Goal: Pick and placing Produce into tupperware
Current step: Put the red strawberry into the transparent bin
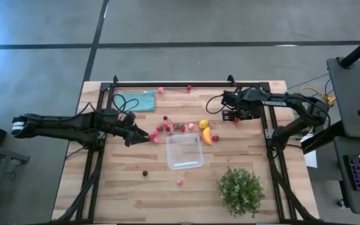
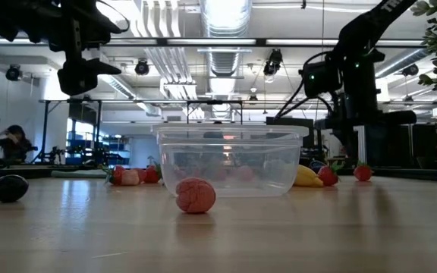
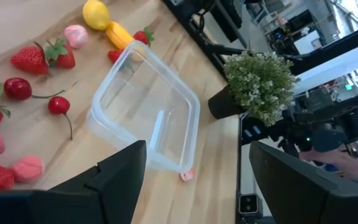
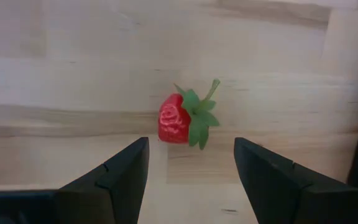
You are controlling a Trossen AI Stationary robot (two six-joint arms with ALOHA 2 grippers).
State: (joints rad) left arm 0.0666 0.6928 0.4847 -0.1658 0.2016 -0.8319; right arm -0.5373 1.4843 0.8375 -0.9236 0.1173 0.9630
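Observation:
The clear tupperware (image 1: 184, 150) (image 2: 230, 163) stands empty at mid-table. Produce lies scattered on the wood: strawberries, cherries and pink berries (image 1: 161, 130) (image 3: 36, 57) to its far left, and a lemon (image 1: 203, 124) and a banana (image 1: 207, 136) at its far right corner. My right gripper (image 1: 231, 116) (image 4: 191, 168) points down, open, above a lone strawberry (image 4: 182, 119) (image 1: 235, 120) that lies on the table. My left gripper (image 1: 144, 136) (image 3: 197, 174) hovers open near the red berries, left of the tupperware, holding nothing.
A green leafy bush (image 1: 240, 190) stands at the near right. A teal cloth (image 1: 136, 100) lies at the far left. A dark berry (image 1: 145, 173) and a pink berry (image 1: 180, 182) (image 2: 196, 195) lie near the front. Two berries (image 1: 161, 90) sit by the far frame rail.

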